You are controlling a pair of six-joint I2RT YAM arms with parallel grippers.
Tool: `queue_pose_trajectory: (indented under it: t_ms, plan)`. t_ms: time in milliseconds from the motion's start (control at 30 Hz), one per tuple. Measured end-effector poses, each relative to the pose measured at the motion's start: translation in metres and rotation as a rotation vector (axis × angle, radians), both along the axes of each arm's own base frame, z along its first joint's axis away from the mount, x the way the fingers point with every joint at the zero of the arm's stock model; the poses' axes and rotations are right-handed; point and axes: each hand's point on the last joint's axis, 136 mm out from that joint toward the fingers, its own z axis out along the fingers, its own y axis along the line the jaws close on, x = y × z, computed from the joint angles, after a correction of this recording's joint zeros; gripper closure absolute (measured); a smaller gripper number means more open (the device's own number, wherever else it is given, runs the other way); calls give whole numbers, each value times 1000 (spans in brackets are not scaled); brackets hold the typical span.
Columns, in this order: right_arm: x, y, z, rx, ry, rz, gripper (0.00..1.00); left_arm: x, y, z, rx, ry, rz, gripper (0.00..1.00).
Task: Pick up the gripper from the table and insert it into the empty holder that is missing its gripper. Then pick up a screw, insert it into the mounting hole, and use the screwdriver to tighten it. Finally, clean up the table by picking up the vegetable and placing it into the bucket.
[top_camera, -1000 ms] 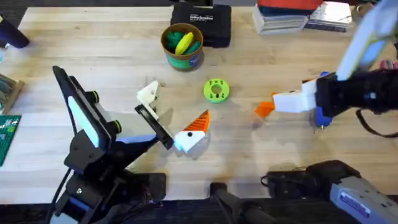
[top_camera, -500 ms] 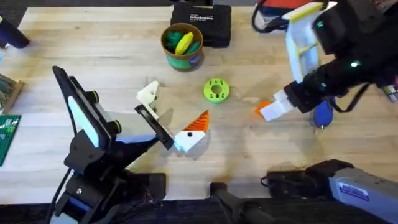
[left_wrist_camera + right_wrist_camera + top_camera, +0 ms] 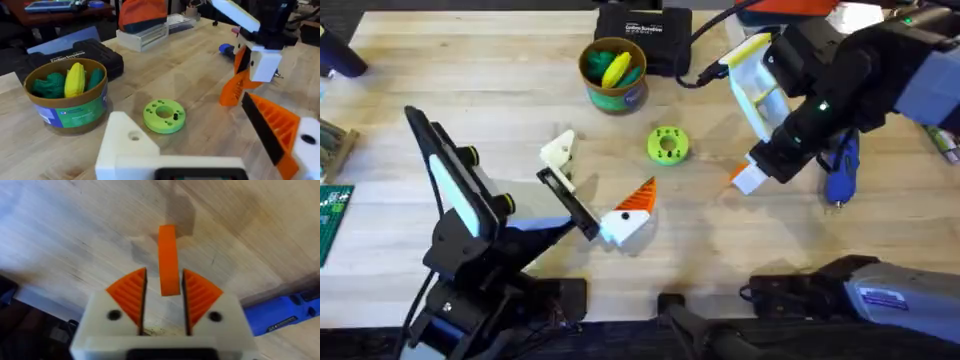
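The orange ribbed gripper (image 3: 168, 260) rests on the table (image 3: 440, 90), between the orange pads of my right gripper (image 3: 748, 180), which points steeply down. My left gripper (image 3: 592, 185) stands open, in front of the gripper in the left wrist view. One of its fingers carries an orange pad (image 3: 272, 125). The other is the bare white holder (image 3: 558, 151). Behind my right arm lies the blue screwdriver (image 3: 840, 170). At the back stands the bucket (image 3: 613, 75), with a yellow and a green toy inside. The vegetable is in view.
A lime-green ring disc (image 3: 667, 145) lies between the bucket and the two grippers. A black case (image 3: 645, 35) sits behind the bucket. Boxes (image 3: 780, 30) stand at the back right. A green circuit board (image 3: 332, 215) lies at the left edge.
My right arm has swung down and a little left, turning its gripper from lying flat to pointing steeply down, with the orange piece staying near the same spot. The left arm has not moved.
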Motion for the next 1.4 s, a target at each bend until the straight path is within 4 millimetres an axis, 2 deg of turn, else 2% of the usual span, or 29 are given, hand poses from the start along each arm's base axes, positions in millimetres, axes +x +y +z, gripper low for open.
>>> queue_pose_trajectory:
  t_ms: [100, 233, 300, 333, 500, 600, 767, 900, 933, 1000, 1067, 1233, 1400]
  plan:
    - [0, 0, 0, -3, -2, 1, 580, 0, 0, 0, 0, 0, 0, 16]
    - [2, 0, 0, -3, -10, 2, 872, 0, 0, 0, 0, 0, 0, 15]
    - [4, 0, 0, -2, -17, 3, 971, 0, 0, 0, 0, 0, 0, 16]
    - [4, 0, 1, -1, -20, 3, 986, 0, 0, 0, 0, 0, 0, 15]
    - [6, 0, 2, 1, -33, 1, 985, 0, 0, 0, 0, 0, 0, 15]
    - [4, -1, 13, 15, -72, -4, 985, 0, 0, 0, 0, 0, 0, 15]
    - [5, -10, 53, 128, -240, -89, 985, 0, 0, 0, 0, 0, 0, 15]
    - [36, -7, 92, 386, -440, -230, 985, 0, 0, 0, 0, 0, 0, 15]
    - [44, -4, 96, 459, -467, -255, 985, 0, 0, 0, 0, 0, 0, 15]
    - [54, 5, 96, 599, -472, -290, 985, 0, 0, 0, 0, 0, 0, 15]
    - [61, 20, 86, 740, -415, -325, 985, 0, 0, 0, 0, 0, 0, 15]
    - [60, 61, 57, 976, -129, -401, 985, 0, 0, 0, 0, 0, 0, 15]
    - [62, 106, 60, 1161, 60, -350, 985, 0, 0, 0, 0, 0, 0, 15]
